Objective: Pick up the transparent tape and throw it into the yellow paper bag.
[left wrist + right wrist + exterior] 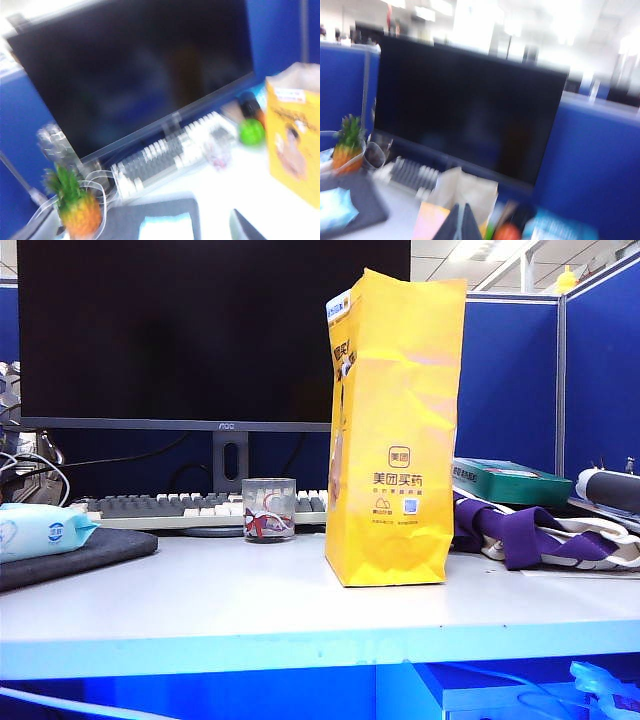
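We cannot find the transparent tape in any of the three views. It does not show on the bare counter (200,600) in the exterior view, and both wrist views are too blurred to pick out a small clear roll.

We judge that such a roll will be light, stiff as a ring and slick on its outer face. The safest hold would be across its rim, or with one finger through the core and one outside.

The yellow paper bag (395,430) stands upright right of centre in the exterior view. Its mouth is open at the top, seen as a pale lining at the right edge of the left wrist view (295,80). What lies inside is hidden. Being thin paper, it would probably tip if nudged, so a drop from above the mouth looks wise.

The glass cup (269,510) with red marks sits just left of the bag, apart from it; we cannot tell whether it holds anything.

Neither arm shows in the exterior view. Of the left claw (241,226) both dark fingers show at the bottom edge; its jaws stand apart with nothing between them. The right claw (461,218), at the bottom centre, appears pressed together, with nothing seen in it.
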Robot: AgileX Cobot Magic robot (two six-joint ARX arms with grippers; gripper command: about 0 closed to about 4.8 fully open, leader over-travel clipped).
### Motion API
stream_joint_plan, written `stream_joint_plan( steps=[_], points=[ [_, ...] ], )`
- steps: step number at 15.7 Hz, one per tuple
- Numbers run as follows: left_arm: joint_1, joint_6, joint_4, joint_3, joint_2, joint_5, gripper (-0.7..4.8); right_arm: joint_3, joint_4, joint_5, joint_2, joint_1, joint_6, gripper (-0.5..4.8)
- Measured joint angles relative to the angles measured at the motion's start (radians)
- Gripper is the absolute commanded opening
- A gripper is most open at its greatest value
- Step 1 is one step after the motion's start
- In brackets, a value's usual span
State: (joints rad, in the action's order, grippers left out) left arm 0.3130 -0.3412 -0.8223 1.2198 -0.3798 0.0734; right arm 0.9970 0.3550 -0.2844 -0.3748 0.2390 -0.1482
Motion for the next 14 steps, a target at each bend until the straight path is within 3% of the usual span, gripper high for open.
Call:
stream_joint_plan(
  steps=[3,5,7,10,14],
  points=[
    [0.000,0.039,0.038,-0.188,0.124,0.002,4.79,-0.243,-0.243,0.015,0.183,0.000,0.021,-0.02],
    [0.000,0.068,0.092,-0.288,0.149,0.002,4.79,-0.424,-0.405,0.019,0.254,0.000,0.135,-0.01],
    [0.000,0.083,0.275,-0.435,0.148,-0.021,4.79,-0.623,-0.585,0.019,0.267,0.000,0.259,-0.01],
    [0.000,0.180,0.465,-0.637,0.146,-0.080,4.79,-0.779,-0.689,0.019,0.267,0.001,0.359,-0.01],
    [0.000,0.175,0.644,-0.864,0.145,-0.112,4.79,-0.864,-0.694,0.020,0.267,0.004,0.380,-0.01]
  ],
)
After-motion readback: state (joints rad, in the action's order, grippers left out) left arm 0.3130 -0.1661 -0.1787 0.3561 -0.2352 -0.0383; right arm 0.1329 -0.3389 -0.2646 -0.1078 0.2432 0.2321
